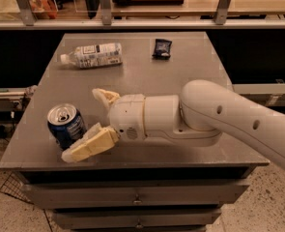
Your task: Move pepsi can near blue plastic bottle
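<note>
The pepsi can, dark blue with a silver top, stands upright near the table's front left corner. The blue plastic bottle, clear with a white cap and white-and-blue label, lies on its side at the back left. My gripper is open just right of the can. One cream finger lies in front of the can and touches or nearly touches its lower right side. The other finger is behind and to the right, apart from the can.
A small dark snack packet lies at the back middle of the grey table. My white arm crosses the table's front right. Drawers sit below the table's front edge; a shelf rail runs behind.
</note>
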Robot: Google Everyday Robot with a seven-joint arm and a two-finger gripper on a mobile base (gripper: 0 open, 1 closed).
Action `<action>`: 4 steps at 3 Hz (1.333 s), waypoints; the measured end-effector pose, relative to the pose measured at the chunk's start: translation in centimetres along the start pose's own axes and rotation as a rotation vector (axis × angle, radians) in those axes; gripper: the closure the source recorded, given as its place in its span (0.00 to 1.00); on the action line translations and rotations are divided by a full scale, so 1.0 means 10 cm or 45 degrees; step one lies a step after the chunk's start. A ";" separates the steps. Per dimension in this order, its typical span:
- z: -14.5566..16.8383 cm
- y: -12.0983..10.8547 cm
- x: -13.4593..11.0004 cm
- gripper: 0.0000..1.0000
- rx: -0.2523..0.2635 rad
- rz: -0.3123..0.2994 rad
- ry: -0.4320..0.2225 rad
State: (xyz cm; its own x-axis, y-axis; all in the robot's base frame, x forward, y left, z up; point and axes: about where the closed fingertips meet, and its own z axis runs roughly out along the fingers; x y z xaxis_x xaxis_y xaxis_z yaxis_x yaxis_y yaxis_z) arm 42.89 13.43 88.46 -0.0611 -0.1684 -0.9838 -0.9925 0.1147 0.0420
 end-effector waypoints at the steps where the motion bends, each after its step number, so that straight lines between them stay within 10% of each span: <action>1: 0.02 0.08 -0.10 0.00 -0.012 -0.021 -0.042; 4: 0.32 0.33 -0.10 0.65 -0.101 0.017 0.002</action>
State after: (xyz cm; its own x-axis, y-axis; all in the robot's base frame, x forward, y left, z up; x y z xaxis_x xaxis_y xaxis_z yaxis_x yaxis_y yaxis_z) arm 40.01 17.08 89.00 -0.0746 -0.1690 -0.9828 -0.9969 0.0391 0.0690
